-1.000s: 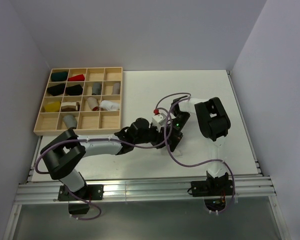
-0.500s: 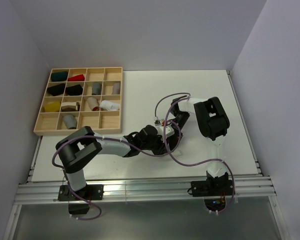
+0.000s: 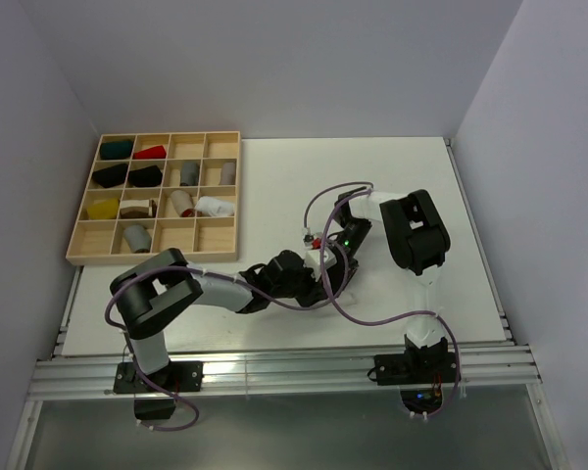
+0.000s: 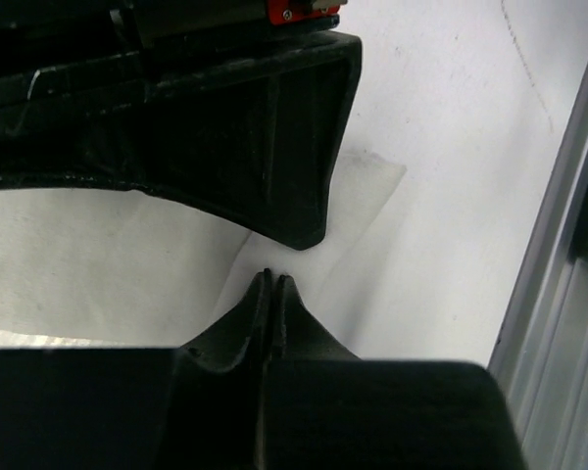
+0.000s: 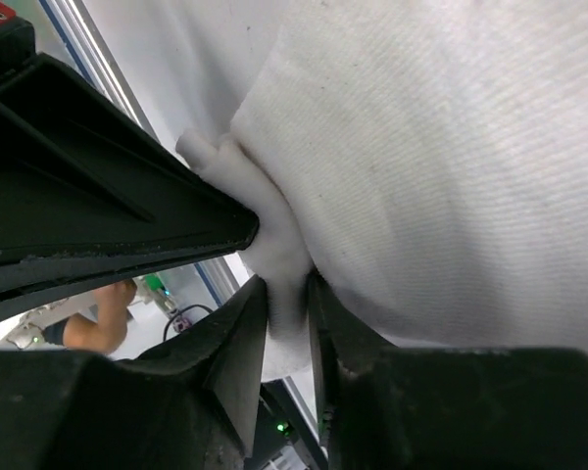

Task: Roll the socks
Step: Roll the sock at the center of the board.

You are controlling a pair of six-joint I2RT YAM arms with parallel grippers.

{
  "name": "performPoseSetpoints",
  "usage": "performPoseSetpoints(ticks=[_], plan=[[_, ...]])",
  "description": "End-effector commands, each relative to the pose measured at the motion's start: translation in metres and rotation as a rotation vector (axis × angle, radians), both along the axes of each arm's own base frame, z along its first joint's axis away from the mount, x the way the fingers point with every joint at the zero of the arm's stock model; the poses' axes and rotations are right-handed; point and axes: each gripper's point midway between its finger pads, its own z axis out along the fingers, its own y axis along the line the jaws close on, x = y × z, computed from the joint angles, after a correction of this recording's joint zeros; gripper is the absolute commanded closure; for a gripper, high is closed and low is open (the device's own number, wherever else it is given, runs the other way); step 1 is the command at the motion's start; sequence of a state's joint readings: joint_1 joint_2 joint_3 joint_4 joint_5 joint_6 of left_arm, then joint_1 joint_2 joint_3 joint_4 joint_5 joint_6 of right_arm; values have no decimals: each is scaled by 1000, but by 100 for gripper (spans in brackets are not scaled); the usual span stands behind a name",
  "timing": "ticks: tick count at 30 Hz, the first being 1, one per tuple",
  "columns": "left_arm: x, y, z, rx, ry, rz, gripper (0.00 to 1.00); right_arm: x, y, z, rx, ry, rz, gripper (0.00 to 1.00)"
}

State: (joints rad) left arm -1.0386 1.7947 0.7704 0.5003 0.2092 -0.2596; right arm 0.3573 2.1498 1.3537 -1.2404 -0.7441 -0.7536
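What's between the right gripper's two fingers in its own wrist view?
A pinched fold of the white sock fills the gap inside the right gripper; the right wrist view shows it close up.

A compartment tray (image 3: 152, 257) is placed at the upper left of the table (image 3: 402, 166); at frame centre, the left gripper (image 3: 314, 284) is set just below the right gripper (image 3: 328, 253), with a sock (image 5: 451, 147) between them.

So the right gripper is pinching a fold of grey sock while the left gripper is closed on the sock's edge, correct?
Not quite: the fabric pinched in the right gripper is the white sock, not grey, as the right wrist view shows. The left gripper is closed on the sock's edge.
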Motion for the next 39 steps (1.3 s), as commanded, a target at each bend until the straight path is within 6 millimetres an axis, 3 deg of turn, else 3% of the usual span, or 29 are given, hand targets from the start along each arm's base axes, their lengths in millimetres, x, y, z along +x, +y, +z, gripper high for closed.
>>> performPoseSetpoints(ticks=[1,9,18,21,30,36,39], plan=[[-21,7,-25,20,111,-9,99,30,4,-7,21,-166,10,68],[-29,14,-49,33,288,19,100,43,5,20,76,-250,-38,57],[-22,29,-52,-13,513,99,100,98,-15,69,108,-455,-247,53],[-20,27,-50,-24,612,106,100,106,-24,80,111,-508,-283,53],[-14,32,-40,-94,881,116,100,91,-33,98,141,-674,-236,50],[-5,40,-45,-99,1027,144,100,67,-39,76,120,-787,-131,49],[2,42,-45,-105,1052,159,100,61,-32,76,143,-866,-69,47]])
